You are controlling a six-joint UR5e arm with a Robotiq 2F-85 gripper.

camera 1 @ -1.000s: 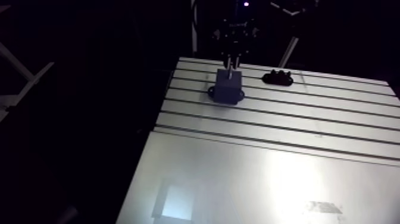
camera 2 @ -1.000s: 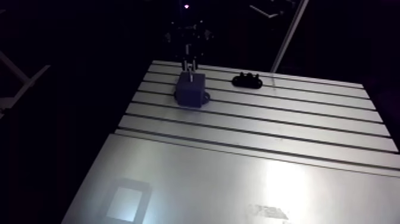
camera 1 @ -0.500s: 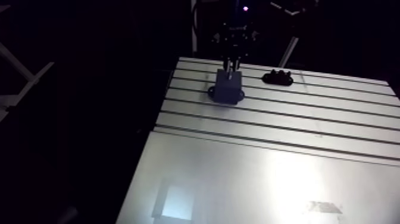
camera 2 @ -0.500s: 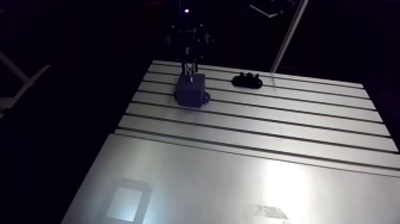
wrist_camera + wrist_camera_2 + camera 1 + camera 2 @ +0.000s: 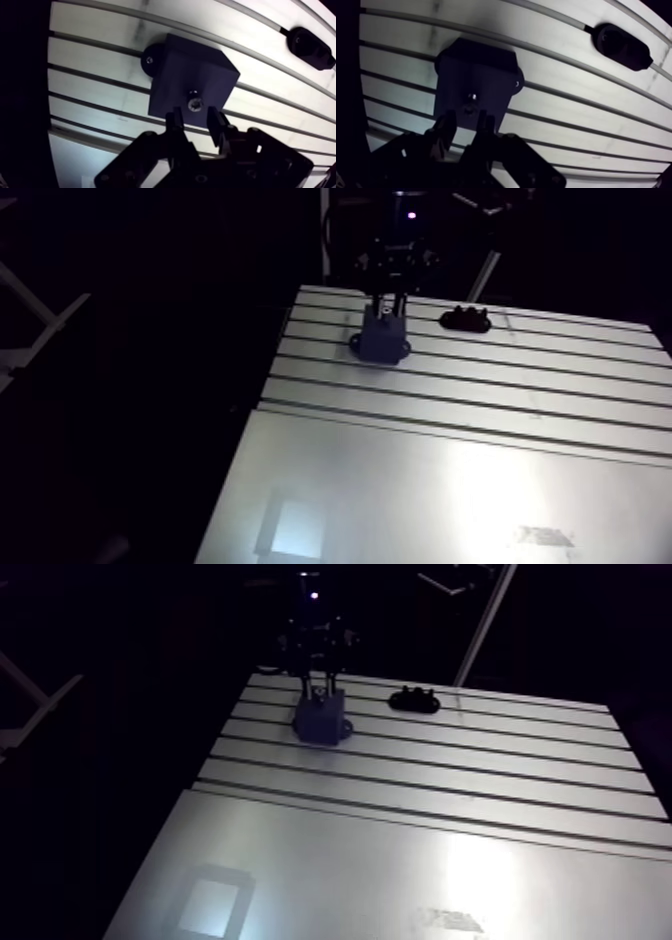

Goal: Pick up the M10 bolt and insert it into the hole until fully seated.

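Slotted alu table (image 5: 450, 403), bright under the lamp, everything around it pretty much dark. The near part is a plain smooth plate (image 5: 400, 488) w/ a pale square patch (image 5: 296, 528) on it and a smudgy printed mark (image 5: 545, 536) near the front edge. Tbh I can't read that mark, and no other brand or label shows anywhere.

The only "container" here is the dark block (image 5: 180, 70) sitting across the slots at the far end of the table, w/ a round mounting ear (image 5: 149, 59) sticking out at its base. The M10 bolt (image 5: 194, 104) is in the block's top face and only its head shows. Can't tell if it's all the way down.

My pincer (image 5: 196, 119) hangs right over the block, fingers (image 5: 174, 120) spread, one on each side of the bolt head, w/ a gap to it on both sides, so I'm gripping nothing.

Off to the side of the block, well apart, there's a black oblong piece (image 5: 309, 47) lying on the table.

Views differ a bit: the bolt head and the finger gap only read properly in the wrist view. In the arm view my pincer is a small dark shape over the block. The arm view does show bumps on top of the oblong piece, plus the front plate, which the wrist view shows only a bit of.
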